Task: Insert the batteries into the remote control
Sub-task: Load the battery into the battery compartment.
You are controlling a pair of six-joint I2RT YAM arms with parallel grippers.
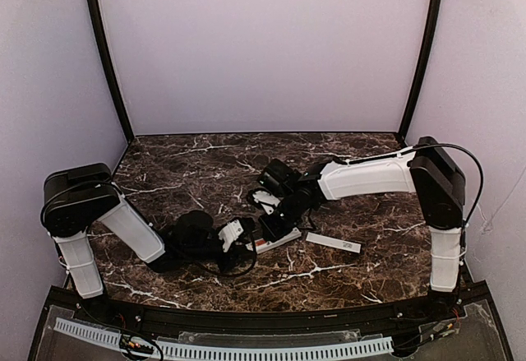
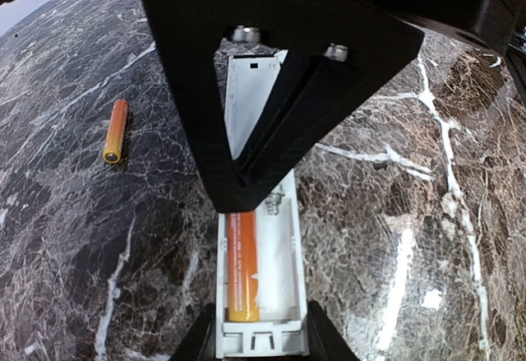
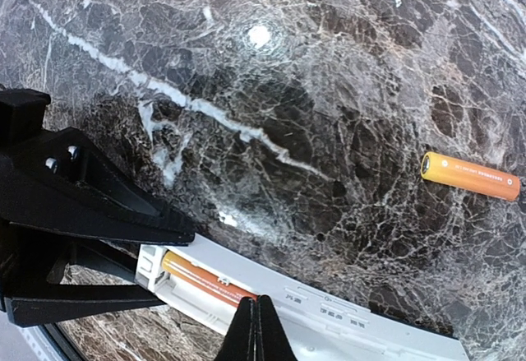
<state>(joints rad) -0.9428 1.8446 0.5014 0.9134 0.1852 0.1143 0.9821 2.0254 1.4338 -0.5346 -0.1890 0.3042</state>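
1. Dark marble tabletop (image 1: 189, 164) with white veins fills the top view, with lavender walls behind it. The remote control (image 1: 278, 241) lies toward the front middle. The left claw (image 1: 249, 238) reaches it from 9 o'clock and the right claw (image 1: 275, 228) comes down from 1 o'clock. A flat white cover strip (image 1: 333, 242) lies near the remote at 3 o'clock, apart from it.
2. At the left wrist, the left claw (image 2: 261, 346) is partly open, its fingers (image 2: 197, 343) clasping both sides of the remote's near end at 6 o'clock. The recess faces up. A seated battery (image 2: 242, 266) lies in the left slot, and a spring shows in the right slot. The right claw (image 2: 241, 190), clenched to a point, has its tip at the seated battery's far end. A loose battery (image 2: 116, 131) lies on the marble at 10 o'clock, well apart.
3. At the right wrist, the right claw (image 3: 255, 324) is pressed together on nothing. Its tip meets the seated battery (image 3: 205, 279) at 6 o'clock, but whether it bears on battery or plastic I cannot tell. The left claw (image 3: 164, 266) grips the remote's end at 8 o'clock. The loose battery (image 3: 470, 176) lies at 3 o'clock.
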